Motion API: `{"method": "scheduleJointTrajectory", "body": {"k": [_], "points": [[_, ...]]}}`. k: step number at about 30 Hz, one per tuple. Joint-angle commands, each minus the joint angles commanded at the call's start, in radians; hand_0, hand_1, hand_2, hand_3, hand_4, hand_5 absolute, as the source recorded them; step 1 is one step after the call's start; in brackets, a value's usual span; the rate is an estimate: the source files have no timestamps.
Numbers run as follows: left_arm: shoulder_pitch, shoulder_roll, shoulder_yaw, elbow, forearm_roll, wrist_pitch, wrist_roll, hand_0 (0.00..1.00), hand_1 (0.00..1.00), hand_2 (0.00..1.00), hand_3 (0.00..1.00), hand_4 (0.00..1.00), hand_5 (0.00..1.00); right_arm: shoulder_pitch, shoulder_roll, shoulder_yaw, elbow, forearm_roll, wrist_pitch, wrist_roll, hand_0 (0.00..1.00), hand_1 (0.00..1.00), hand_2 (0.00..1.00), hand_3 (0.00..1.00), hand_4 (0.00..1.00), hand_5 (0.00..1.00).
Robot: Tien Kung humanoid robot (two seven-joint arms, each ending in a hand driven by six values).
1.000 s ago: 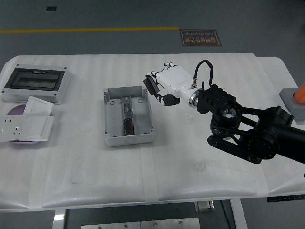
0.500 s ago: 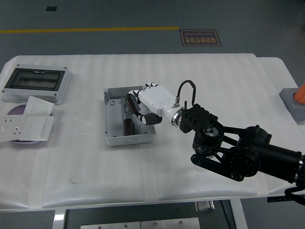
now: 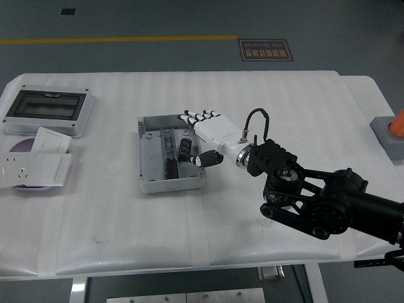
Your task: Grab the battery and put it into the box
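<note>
Right hand (image 3: 203, 131) over the box (image 3: 169, 153) — fingers spread, holding nothing. One battery inside — just under the thumb.

A white table (image 3: 252, 214) with a padded, faintly ribbed cover fills most of the view, and taped seams cross its near part. Beyond its far edge lies a grey floor (image 3: 158, 19) with a yellow line (image 3: 120, 40) running left to right, a dark floor sign (image 3: 265, 49) at far right of centre and a small dark square (image 3: 67, 11) at far left. At the right edge stands a grey block (image 3: 388, 136) with something orange (image 3: 398, 123) on it.
</note>
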State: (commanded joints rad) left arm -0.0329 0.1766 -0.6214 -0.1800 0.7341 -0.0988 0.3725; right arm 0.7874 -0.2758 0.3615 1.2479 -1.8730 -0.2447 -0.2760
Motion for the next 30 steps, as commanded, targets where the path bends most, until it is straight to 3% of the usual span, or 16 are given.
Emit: {"method": "scheduleJointTrajectory", "body": {"k": [4,8,13,16,17,24,28,30], "points": [[0.004,0.001,0.0,0.0,-0.002,-0.001,0.002,0.658,0.66,0.62,0.527,0.407,0.438,-0.041,-0.059,0.118,0.029,0.073,-0.035,0.036,0.998,0.952,0.998,0.998,0.754,0.35],[0.007,-0.001,-0.029,0.0,0.021,-0.002,0.011,0.658,0.66,0.62,0.527,0.407,0.436,-0.102,-0.103,0.258,0.011,0.188,-0.065,0.111,0.998,0.948,0.994,0.998,0.757,0.359],[0.013,-0.004,-0.053,0.0,0.042,-0.005,0.019,0.658,0.66,0.62,0.525,0.405,0.434,-0.203,-0.131,0.45,-0.022,0.376,-0.051,0.234,0.998,0.901,0.929,0.998,0.758,0.365],[0.018,-0.006,-0.064,0.0,0.05,-0.005,0.021,0.658,0.66,0.62,0.525,0.405,0.434,-0.265,-0.126,0.559,-0.031,0.485,-0.032,0.307,0.998,0.901,0.929,0.998,0.758,0.365],[0.02,-0.006,-0.07,0.0,0.054,-0.003,0.022,0.659,0.66,0.62,0.526,0.406,0.434,-0.286,-0.118,0.601,-0.031,0.527,-0.022,0.333,0.933,0.86,0.9,0.998,0.759,0.368],[0.027,-0.01,-0.073,0.0,0.054,-0.001,0.023,0.659,0.66,0.62,0.526,0.406,0.432,-0.407,-0.048,0.828,-0.006,0.794,0.047,0.484,0.895,0.851,0.888,0.998,0.764,0.376],[0.028,-0.009,-0.071,0.0,0.053,-0.001,0.023,0.659,0.66,0.62,0.526,0.406,0.432,-0.447,-0.043,0.918,0.005,0.94,0.077,0.537,0.895,0.851,0.888,0.998,0.764,0.376],[0.027,-0.008,-0.077,0.0,0.059,-0.001,0.024,0.659,0.66,0.62,0.531,0.409,0.431,-0.467,-0.046,0.94,0.012,1.005,0.089,0.55,0.845,0.821,0.871,0.991,0.768,0.384]]}}
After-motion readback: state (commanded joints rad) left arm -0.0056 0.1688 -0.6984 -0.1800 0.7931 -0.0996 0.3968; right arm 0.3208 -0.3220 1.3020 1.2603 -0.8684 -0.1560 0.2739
